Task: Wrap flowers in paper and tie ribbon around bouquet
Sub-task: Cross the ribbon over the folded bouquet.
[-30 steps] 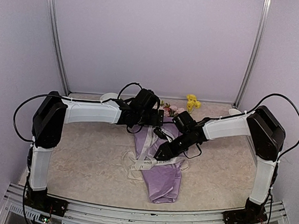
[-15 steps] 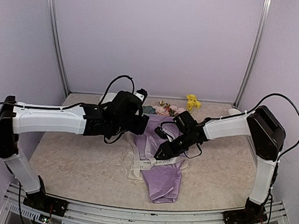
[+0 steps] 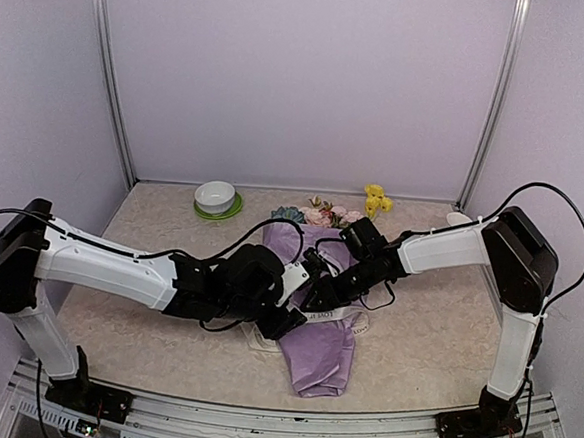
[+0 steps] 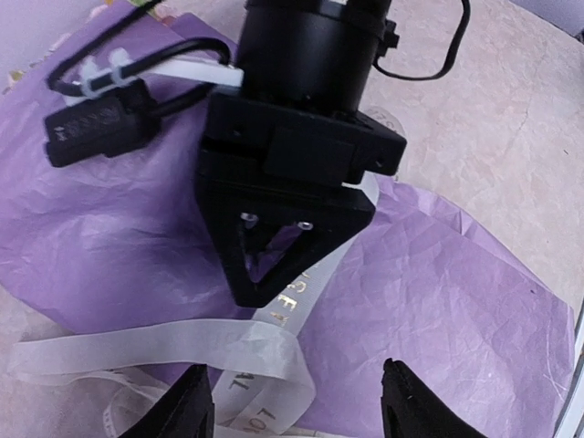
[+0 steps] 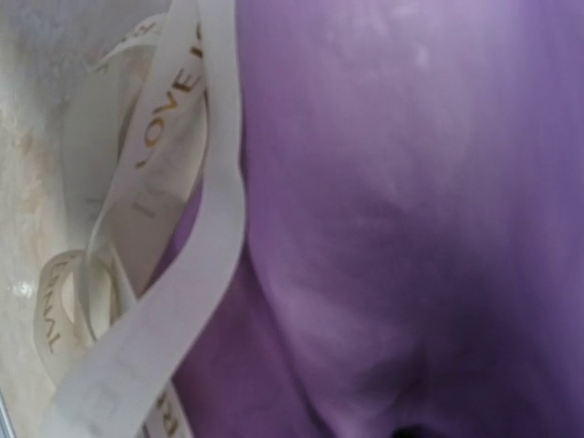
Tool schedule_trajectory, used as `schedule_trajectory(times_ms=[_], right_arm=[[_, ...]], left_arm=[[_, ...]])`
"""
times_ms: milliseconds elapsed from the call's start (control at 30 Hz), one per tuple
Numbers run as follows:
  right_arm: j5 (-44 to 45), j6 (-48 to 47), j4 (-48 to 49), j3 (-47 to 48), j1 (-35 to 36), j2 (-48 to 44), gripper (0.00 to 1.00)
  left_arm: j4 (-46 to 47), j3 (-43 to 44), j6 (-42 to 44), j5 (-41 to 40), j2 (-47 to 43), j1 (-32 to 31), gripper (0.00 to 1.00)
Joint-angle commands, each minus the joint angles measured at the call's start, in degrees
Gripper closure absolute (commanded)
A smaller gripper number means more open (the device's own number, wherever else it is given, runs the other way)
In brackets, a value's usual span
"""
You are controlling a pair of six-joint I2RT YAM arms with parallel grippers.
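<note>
Note that the left arm has swung from the back of the table to the lower centre of the overhead view. The left gripper [image 4: 297, 412] now hangs over a loose loop of the long cream-white fabric ribbon with printed lettering [image 4: 155, 342]. This loop lies against the bouquet, a cone of crinkled lilac-pink paper [image 3: 322, 359] at frame centre with its narrow end toward the bottom edge. The left fingers have narrowed but stand apart with nothing pinched; read this as the gripper opening again, probably to take the ribbon for the tie. The right gripper [image 3: 315, 301] has kept its place on the cone's middle, where the ribbon crosses. The move has uncovered a white bowl on a green plate [image 3: 216, 197] at upper left. You cannot tell whether the right fingers clamp the ribbon or merely pin it: one wrist view shows them edge-on, the other only a blurred close-up. The pink and yellow blooms [image 3: 324, 216] show at the cone's far end; the stems are hidden.
</note>
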Motion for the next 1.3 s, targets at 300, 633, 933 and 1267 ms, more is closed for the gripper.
schedule_trajectory(times_ms=[300, 633, 933, 1267], right_arm=[[3.63, 0.51, -4.08, -2.32, -0.98, 1.39, 0.55], [3.21, 0.60, -3.69, -2.46, -1.16, 1.89, 0.55], [3.11, 0.69, -3.63, -2.79, -1.42, 1.43, 0.55], [-3.24, 1.10, -0.01, -5.18, -2.80, -1.72, 0.55]], left_arm=[[-5.19, 7.27, -1.78, 4.07, 11.10, 4.42, 0.34], [-2.55, 7.13, -1.90, 0.73, 14.58, 5.20, 0.48], [1.76, 5.47, 0.91, -1.25, 13.93, 3.76, 1.00], [-3.73, 4.18, 6.07, 3.90, 7.43, 0.91, 1.00]])
